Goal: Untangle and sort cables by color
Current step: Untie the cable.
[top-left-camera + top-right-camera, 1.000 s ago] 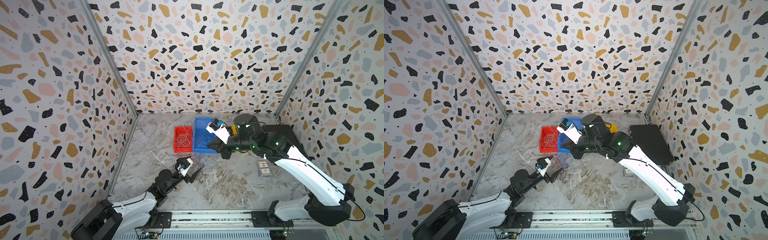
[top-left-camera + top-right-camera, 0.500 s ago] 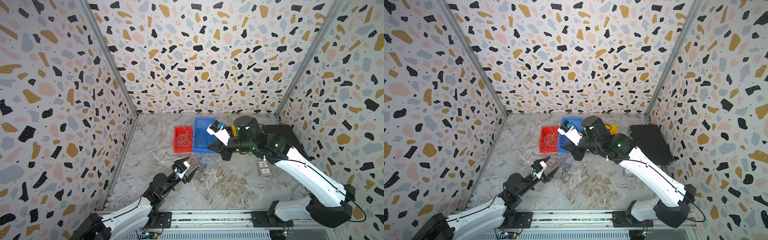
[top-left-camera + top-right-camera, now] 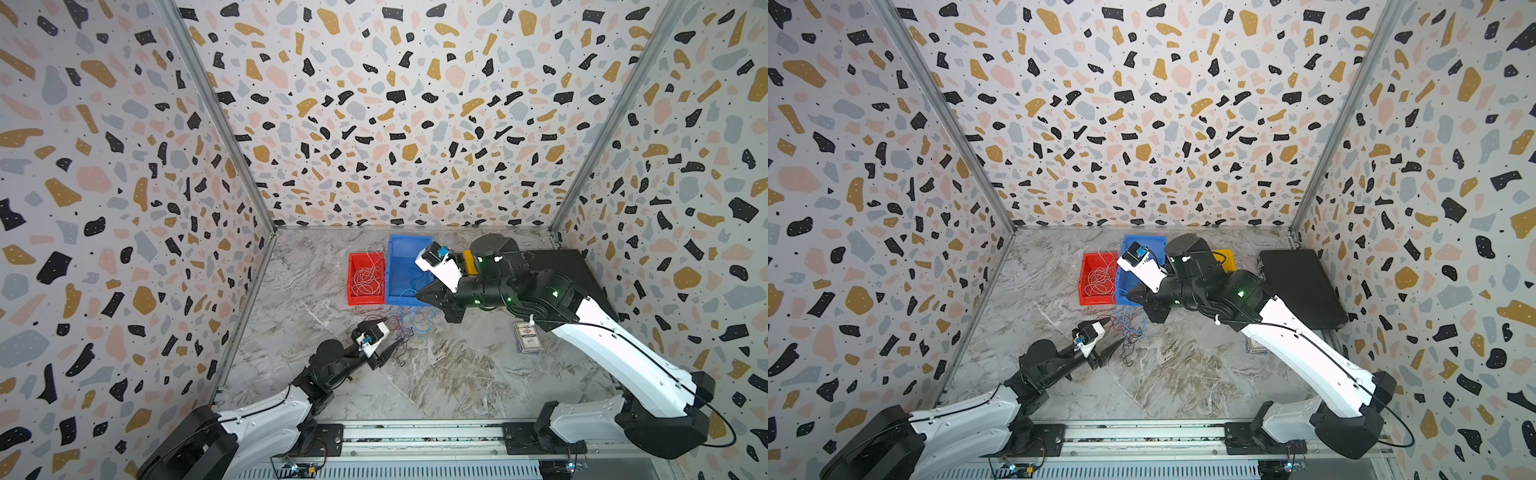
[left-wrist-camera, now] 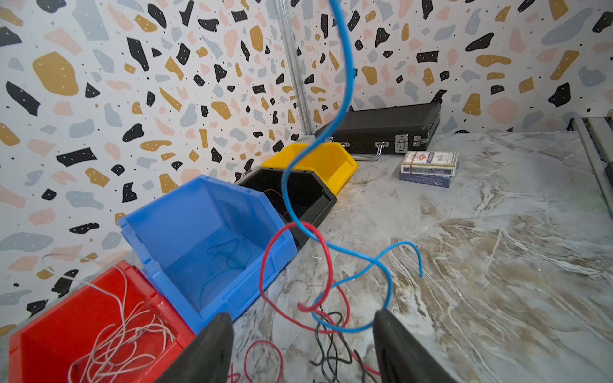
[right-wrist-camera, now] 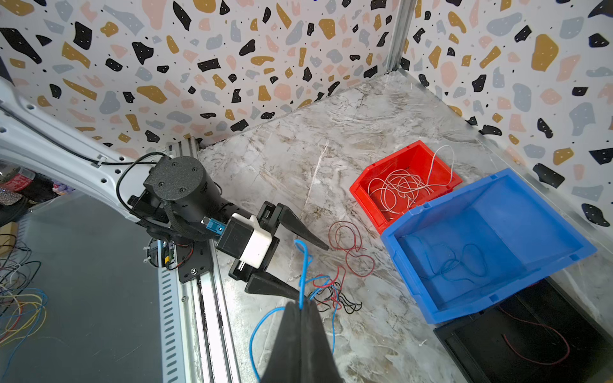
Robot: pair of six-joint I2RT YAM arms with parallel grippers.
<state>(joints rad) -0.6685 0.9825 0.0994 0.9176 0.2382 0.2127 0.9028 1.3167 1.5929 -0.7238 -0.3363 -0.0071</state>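
Cables (image 3: 404, 332) in red, blue and black lie tangled on the surface (image 3: 457, 374) in front of the blue bin (image 3: 399, 257). We have our right gripper (image 5: 300, 303) clenched on a blue cable (image 4: 345, 83) that rises from the tangle; our left gripper (image 4: 302, 316) is released, jaws spread beside the heap. White cables (image 3: 368, 280) lie in the red bin (image 3: 352, 286)

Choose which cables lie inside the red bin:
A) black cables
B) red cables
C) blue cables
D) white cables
D: the red bin holds a loose bundle of white cables, and no other colour shows in it.
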